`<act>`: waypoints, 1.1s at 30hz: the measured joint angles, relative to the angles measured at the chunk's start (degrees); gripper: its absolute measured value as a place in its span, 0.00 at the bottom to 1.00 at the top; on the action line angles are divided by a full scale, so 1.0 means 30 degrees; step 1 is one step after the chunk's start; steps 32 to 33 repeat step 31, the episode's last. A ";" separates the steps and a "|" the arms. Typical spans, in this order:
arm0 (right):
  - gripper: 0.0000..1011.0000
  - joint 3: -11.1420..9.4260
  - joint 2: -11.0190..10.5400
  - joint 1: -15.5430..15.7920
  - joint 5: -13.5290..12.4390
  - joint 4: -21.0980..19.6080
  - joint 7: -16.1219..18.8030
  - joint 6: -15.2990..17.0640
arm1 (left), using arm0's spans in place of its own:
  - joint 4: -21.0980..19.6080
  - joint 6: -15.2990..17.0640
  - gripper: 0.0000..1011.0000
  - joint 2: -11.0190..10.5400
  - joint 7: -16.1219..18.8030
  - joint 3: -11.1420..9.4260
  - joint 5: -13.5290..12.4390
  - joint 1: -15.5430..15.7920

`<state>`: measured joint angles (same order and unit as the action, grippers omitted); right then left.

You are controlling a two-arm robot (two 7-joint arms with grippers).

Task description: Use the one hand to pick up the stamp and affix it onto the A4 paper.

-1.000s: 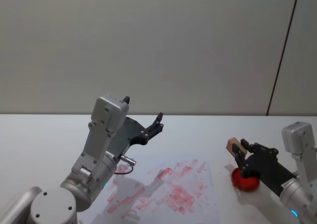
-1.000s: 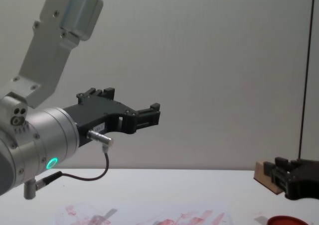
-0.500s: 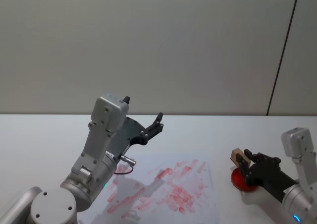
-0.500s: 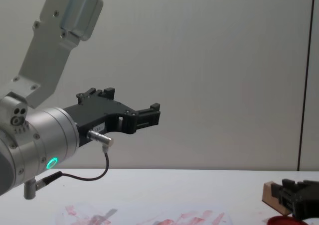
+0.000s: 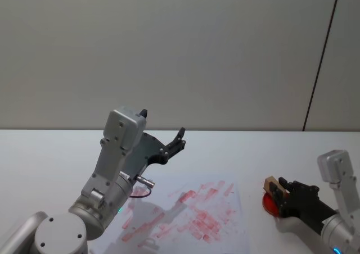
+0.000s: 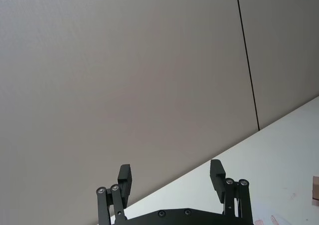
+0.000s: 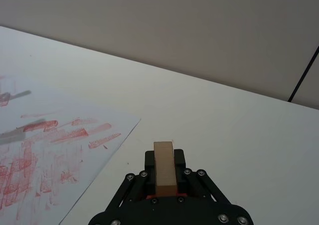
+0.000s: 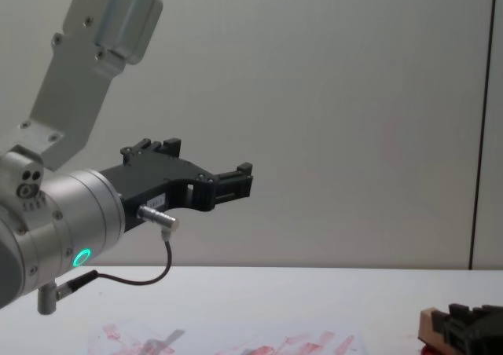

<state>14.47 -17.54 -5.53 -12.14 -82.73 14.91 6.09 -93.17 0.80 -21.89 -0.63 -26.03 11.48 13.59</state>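
The pale tan wooden stamp point(image 5: 274, 186) is clamped between the black fingers of my right gripper point(image 5: 279, 195), low at the right, right over the red ink pad point(image 5: 269, 205). In the right wrist view the stamp point(image 7: 164, 173) stands between the jaws, with a sliver of red beneath it. The chest view shows the stamp point(image 8: 431, 324) near the bottom right corner. The A4 paper point(image 5: 185, 217), smeared with red prints, lies on the table left of that gripper. My left gripper point(image 5: 179, 141) hangs open in the air above the paper's far left, holding nothing.
The white table point(image 5: 50, 158) stretches left and back to a grey wall. A thin dark cable point(image 8: 149, 278) hangs from the left wrist. The paper's edge point(image 7: 107, 148) runs close to the right gripper.
My right gripper has lowered with the stamp onto the red ink pad and drawn slightly toward me. The left arm has not moved.
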 joint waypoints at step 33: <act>0.99 -0.0077 0.0086 0.0219 -0.0489 -0.1794 -0.0648 -0.1101 | -0.0001 -0.0001 0.99 0.0001 0.0000 0.0000 0.0000 0.0000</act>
